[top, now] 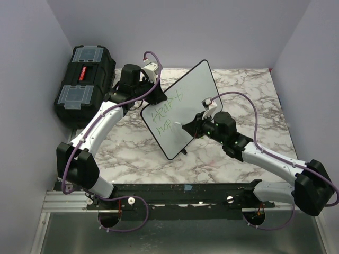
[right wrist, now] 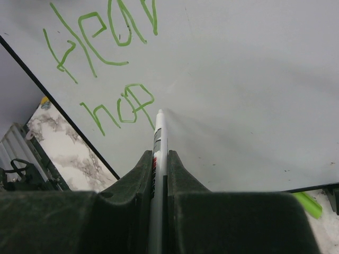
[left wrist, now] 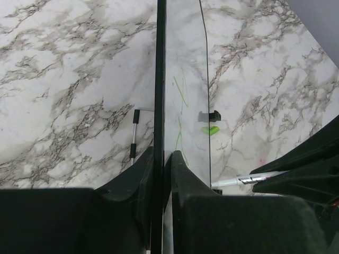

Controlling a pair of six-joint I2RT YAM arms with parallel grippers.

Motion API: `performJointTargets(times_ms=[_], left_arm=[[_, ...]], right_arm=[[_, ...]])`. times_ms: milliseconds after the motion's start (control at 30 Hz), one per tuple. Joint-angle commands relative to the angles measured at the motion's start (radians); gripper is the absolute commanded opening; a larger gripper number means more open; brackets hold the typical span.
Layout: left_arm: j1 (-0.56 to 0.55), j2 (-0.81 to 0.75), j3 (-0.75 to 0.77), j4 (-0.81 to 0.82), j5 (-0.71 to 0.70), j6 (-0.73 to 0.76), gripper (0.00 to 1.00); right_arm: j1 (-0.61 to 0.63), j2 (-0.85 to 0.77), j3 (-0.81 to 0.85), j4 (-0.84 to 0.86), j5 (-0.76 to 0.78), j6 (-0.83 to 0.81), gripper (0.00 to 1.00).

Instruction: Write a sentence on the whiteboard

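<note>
Right gripper (right wrist: 160,157), clamped on marker (right wrist: 158,132), tip at whiteboard (right wrist: 238,69) pinched edgewise by closed left gripper (left wrist: 160,154); risk: excess pressure may tilt the board, distorting the sentence (right wrist: 106,66).

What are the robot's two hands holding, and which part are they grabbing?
The left fingers pinch the whiteboard by its black edge. The right fingers grip a white marker around its barrel, with the tip poking out toward the board.
</note>
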Motion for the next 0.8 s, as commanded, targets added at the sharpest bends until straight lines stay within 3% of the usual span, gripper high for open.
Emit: performJointTargets(times_ms=[0, 767], left_arm=[[0.002, 0.026, -0.051, -0.081, -0.042, 0.118, 0.00], [0.013, 0.033, -0.056, -0.071, -0.027, 0.120, 0.00]], right_arm=[[0.017, 0.021, 0.011, 0.025, 0.016, -0.022, 0.01], [0.040, 0.066, 0.039, 0.048, 0.041, -0.036, 0.01]])
